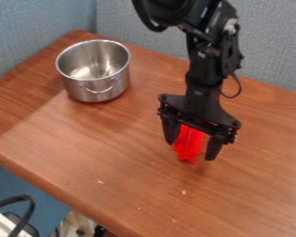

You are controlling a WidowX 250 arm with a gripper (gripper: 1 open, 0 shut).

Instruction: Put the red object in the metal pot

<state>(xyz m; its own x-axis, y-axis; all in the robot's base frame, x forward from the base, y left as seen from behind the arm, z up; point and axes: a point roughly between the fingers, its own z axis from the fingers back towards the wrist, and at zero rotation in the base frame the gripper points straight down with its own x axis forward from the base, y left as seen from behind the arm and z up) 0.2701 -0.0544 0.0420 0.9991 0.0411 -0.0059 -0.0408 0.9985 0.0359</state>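
The red object (189,143) lies on the wooden table (89,139), right of centre, an elongated bright red bar. My gripper (194,145) hangs straight down over it, jaws open, one black finger on each side of the bar; its upper end is hidden behind the gripper body. The metal pot (92,69) stands empty at the back left, shiny steel with a rolled rim, well apart from the gripper.
A blue fabric partition (40,23) backs the table on the left and rear. The table's front edge runs diagonally at lower left, with cables (12,218) below it. Small pale specks (185,193) lie on the wood near the front.
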